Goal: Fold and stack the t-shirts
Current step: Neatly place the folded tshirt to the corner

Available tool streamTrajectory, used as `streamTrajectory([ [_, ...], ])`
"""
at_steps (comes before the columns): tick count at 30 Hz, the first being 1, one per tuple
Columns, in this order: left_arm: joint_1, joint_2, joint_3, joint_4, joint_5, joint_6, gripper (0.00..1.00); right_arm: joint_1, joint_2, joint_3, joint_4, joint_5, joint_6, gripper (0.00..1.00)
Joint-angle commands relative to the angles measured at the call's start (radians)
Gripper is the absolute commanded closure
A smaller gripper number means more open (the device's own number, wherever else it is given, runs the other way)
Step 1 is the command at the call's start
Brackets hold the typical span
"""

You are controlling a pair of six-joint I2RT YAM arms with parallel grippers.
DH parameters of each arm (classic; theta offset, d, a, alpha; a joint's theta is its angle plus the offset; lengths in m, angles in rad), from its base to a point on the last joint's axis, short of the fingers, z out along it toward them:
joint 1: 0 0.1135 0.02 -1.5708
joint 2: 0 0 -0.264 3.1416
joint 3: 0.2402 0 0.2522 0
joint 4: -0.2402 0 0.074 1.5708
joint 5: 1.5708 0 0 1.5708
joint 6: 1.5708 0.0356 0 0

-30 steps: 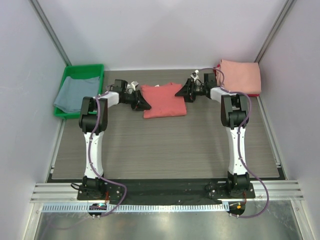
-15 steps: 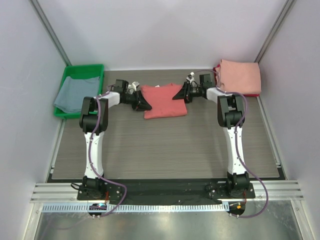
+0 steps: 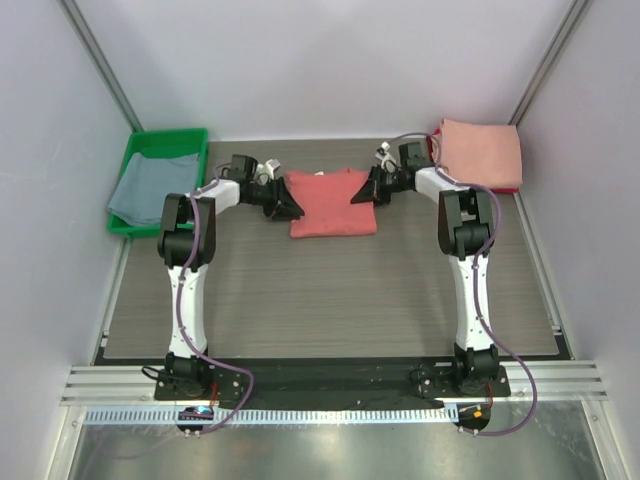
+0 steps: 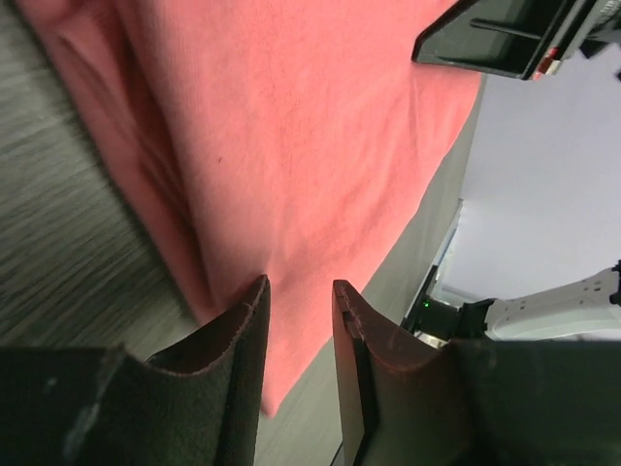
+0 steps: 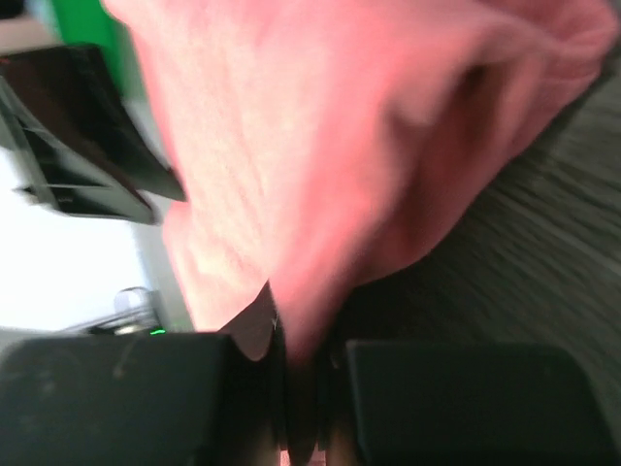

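Observation:
A coral-red t-shirt (image 3: 332, 203) lies folded on the table at mid-back. My left gripper (image 3: 293, 210) sits at its left edge. In the left wrist view that gripper (image 4: 299, 291) is open, its jaws a narrow gap apart over the coral cloth (image 4: 291, 126), pinching nothing. My right gripper (image 3: 358, 195) is at the shirt's right edge. In the right wrist view it (image 5: 301, 320) is shut on a bunched fold of the coral cloth (image 5: 320, 126). A pale pink t-shirt (image 3: 482, 150) lies folded at the back right. A grey-blue t-shirt (image 3: 150, 185) lies in the tray.
The green plastic tray (image 3: 165, 134) stands at the back left against the wall. A strip of red cloth (image 3: 508, 188) shows under the pink shirt. White walls close in the left, back and right sides. Wood-grain table (image 3: 330, 300) spreads in front of the shirt.
My right gripper has closed onto the coral-red shirt's right edge. The shirt has shifted slightly to the right. My left gripper's jaws have parted a little.

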Motion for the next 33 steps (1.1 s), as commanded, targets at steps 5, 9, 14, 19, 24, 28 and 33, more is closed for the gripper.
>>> streamTrajectory([
  [5,0.050,-0.103,0.074,-0.051,-0.009,0.071,0.66,-0.015,-0.175,0.276,-0.422,0.344,-0.434,0.99],
  [9,0.056,-0.095,0.085,-0.026,0.006,0.056,0.66,-0.035,-0.164,0.381,-0.544,0.478,-0.546,0.99],
  [14,0.044,-0.095,0.085,0.032,0.014,0.012,0.66,-0.095,-0.161,0.473,-0.545,0.565,-0.600,0.99],
  [19,0.019,-0.118,0.059,0.052,0.017,0.004,0.66,-0.129,-0.182,0.518,-0.538,0.627,-0.651,0.99],
  [24,0.002,-0.124,0.048,0.069,0.019,-0.004,0.66,-0.161,-0.221,0.553,-0.538,0.657,-0.698,0.99],
  [28,-0.011,-0.124,0.056,0.071,0.017,-0.004,0.66,-0.175,-0.258,0.560,-0.538,0.688,-0.756,0.99],
  [33,-0.033,-0.127,0.055,0.074,0.017,-0.005,0.66,-0.207,-0.252,0.655,-0.562,0.711,-0.761,0.99],
])
